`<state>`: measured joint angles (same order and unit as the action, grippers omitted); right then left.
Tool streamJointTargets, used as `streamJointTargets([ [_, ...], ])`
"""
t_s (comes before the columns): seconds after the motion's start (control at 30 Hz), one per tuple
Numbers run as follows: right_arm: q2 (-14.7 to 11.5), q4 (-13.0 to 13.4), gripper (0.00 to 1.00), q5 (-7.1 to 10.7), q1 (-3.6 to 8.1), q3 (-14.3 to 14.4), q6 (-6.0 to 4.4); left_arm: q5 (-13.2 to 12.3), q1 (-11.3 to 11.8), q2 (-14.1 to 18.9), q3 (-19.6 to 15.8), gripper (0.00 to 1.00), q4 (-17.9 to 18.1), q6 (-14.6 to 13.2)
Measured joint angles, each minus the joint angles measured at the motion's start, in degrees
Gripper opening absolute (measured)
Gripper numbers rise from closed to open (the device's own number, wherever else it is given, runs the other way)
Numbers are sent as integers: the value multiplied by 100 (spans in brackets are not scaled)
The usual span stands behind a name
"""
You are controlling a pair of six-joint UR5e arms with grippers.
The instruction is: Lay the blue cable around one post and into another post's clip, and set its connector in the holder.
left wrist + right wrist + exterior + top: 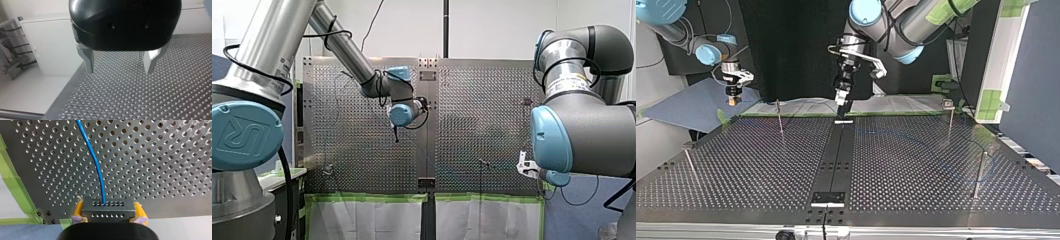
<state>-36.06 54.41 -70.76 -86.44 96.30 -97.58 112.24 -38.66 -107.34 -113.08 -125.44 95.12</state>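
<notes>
1 blue cable (pixel 96 162) runs from a dark connector (pixel 108 206) out across the perforated worktop (pixel 162 157). My right end effector (pixel 108 212) clamps that connector between its yellow pads (pixel 78 209), near the worktop's green tape (pixel 15 187). My left end effector (pixel 120 65) hangs over the worktop, its 2 metal fingers (pixel 89 61) spread, grasping nothing.

Our left gripper (pixel 842 102) hangs over the far edge of the table (pixel 761 165); our right gripper (pixel 732 101) hangs beyond its corner.

White wall (pixel 497 30), white cabinet (pixel 52 47)
</notes>
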Motion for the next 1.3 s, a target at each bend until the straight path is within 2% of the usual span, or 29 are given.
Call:
streamJointTargets([
  [0.17, 1, 9, 0, 0, 0, 0, -10, 133, 3, 151, -251, 98, 247, -26],
  [0.4, 4, 31, 0, 15, -9, 0, -17, 169, 6, 174, -576, 98, 557, -41],
  [0.93, 5, 22, 0, 26, -37, -3, -17, 269, 6, 176, -1335, 98, 551, -28],
  [1.3, 6, 11, 0, 26, -61, -9, -17, 118, 20, 177, -1847, 98, 929, 37],
])
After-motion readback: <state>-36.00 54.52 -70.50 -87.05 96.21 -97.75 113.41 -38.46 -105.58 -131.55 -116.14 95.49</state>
